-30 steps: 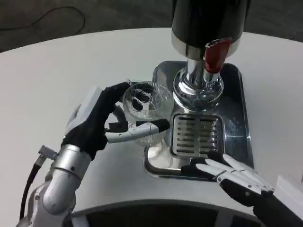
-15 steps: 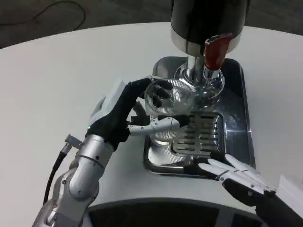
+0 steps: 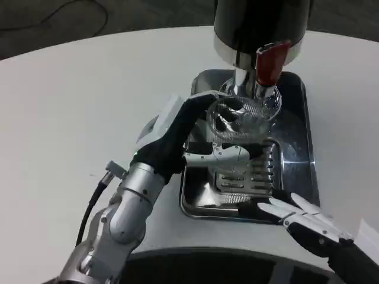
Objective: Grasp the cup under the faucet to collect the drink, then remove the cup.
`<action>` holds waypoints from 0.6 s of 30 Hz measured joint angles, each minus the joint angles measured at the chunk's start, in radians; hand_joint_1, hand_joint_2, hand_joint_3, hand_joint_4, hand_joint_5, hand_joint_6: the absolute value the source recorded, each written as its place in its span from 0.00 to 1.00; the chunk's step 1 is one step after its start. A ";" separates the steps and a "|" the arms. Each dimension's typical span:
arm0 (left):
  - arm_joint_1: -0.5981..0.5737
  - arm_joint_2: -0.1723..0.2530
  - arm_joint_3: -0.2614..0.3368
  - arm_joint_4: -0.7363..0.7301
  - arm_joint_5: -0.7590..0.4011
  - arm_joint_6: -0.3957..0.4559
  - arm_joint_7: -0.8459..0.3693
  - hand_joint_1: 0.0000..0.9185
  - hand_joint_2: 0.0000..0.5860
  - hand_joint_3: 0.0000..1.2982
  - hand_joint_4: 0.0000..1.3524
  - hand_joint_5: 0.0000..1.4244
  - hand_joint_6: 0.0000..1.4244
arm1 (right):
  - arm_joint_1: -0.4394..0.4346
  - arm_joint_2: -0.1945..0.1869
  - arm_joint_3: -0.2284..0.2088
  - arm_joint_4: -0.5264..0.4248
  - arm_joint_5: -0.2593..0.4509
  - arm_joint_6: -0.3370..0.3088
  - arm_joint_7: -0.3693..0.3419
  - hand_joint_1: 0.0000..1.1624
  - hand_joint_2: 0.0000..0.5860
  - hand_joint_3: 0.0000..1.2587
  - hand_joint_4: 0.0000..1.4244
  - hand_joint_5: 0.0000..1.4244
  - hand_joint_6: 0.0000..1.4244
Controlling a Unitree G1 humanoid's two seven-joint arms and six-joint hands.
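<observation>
Head view: left hand [image 3: 177,133] holds cup [image 3: 240,118] under red faucet [image 3: 269,62].

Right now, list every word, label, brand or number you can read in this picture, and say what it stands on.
None can be read. The black and chrome dispenser, its red tap handle, the clear ribbed cup held by the left hand, the metal drip tray and the right hand all show no lettering.

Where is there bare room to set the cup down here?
Bare table left of the tray, beyond the left hand. Crowded on the tray: cup under the dispenser, right hand at its near edge.
</observation>
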 measured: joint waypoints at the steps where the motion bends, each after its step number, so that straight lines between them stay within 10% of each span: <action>1: -0.002 -0.001 -0.002 0.001 0.000 0.000 0.000 0.68 0.31 0.57 0.66 0.77 0.68 | 0.001 0.000 -0.001 0.000 0.000 -0.002 0.000 0.51 0.72 0.14 0.07 0.00 0.00; 18: -0.042 -0.022 -0.036 0.044 0.002 0.002 0.000 0.69 0.30 0.58 0.66 0.76 0.66 | 0.011 0.005 -0.011 0.011 0.003 -0.020 -0.001 0.52 0.73 0.14 0.07 0.00 0.00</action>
